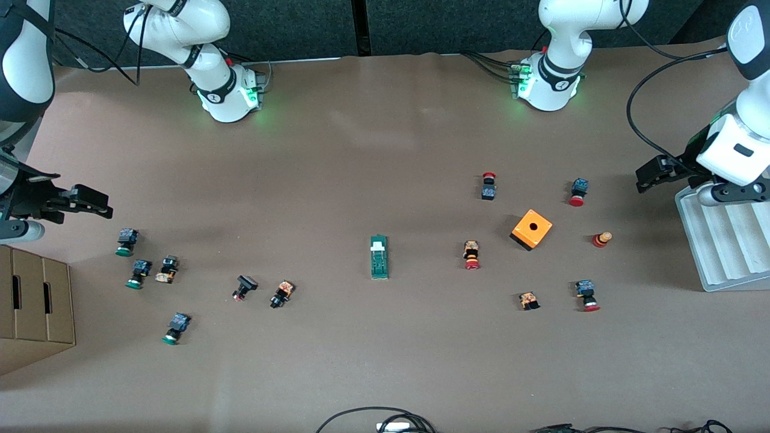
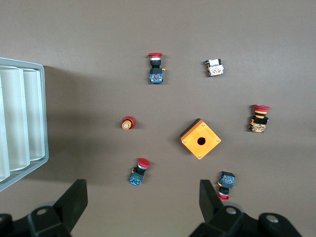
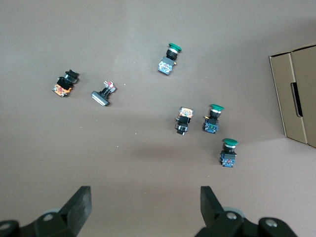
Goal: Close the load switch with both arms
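The load switch (image 1: 379, 257), a narrow green block with a white end piece, lies flat in the middle of the table; neither wrist view shows it. My left gripper (image 1: 652, 174) hangs open and empty above the table at the left arm's end, beside the ridged tray; in its wrist view the left gripper (image 2: 143, 200) frames bare table. My right gripper (image 1: 96, 203) hangs open and empty at the right arm's end, over the table near the cardboard box; in its own view the right gripper (image 3: 145, 205) is also over bare table. Both are well away from the switch.
An orange box with a hole (image 1: 532, 229) and several red-capped buttons (image 1: 471, 255) lie toward the left arm's end. Green-capped buttons (image 1: 126, 242) and other small parts (image 1: 281, 293) lie toward the right arm's end. A cardboard box (image 1: 33, 307) and a grey ridged tray (image 1: 722, 243) sit at the table's ends.
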